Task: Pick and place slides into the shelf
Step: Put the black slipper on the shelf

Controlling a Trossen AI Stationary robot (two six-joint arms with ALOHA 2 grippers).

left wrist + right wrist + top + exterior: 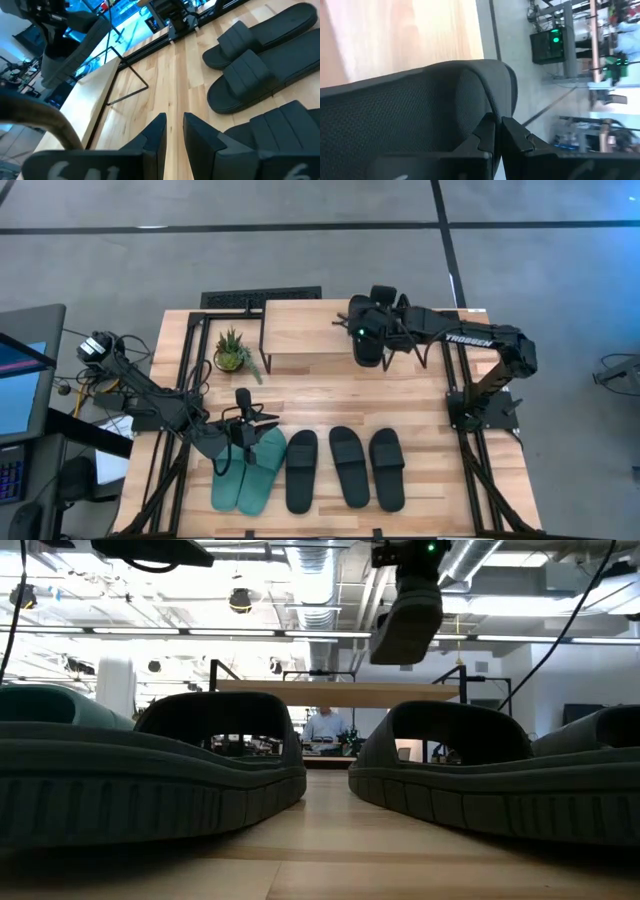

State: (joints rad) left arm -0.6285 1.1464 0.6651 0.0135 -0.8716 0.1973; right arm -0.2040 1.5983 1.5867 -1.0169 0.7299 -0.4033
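My right gripper (pixel 366 330) is shut on a black slide (pixel 405 625) and holds it in the air over the right end of the shelf (pixel 300 330), a low rack with a light wooden top board (pixel 340 692). On the table near its near edge lie a teal pair (pixel 248 473) and three black slides (pixel 301 470) (pixel 350 465) (pixel 387 470), soles down. My left gripper (pixel 174 132) hovers over the teal pair, fingers nearly together with nothing between them. My right gripper pinches the black slide between its two fingers at the side edge (pixel 487 117) near one rounded end. The fingers come from above. The slide hangs below them, tilted, lifted clear of the shelf board and the table.
A small potted plant (pixel 232 355) stands left of the shelf. A black keyboard-like bar (pixel 260 299) lies at the far edge. Bare wood lies between the shelf and the row of slides. A person (pixel 323 725) sits far behind the table.
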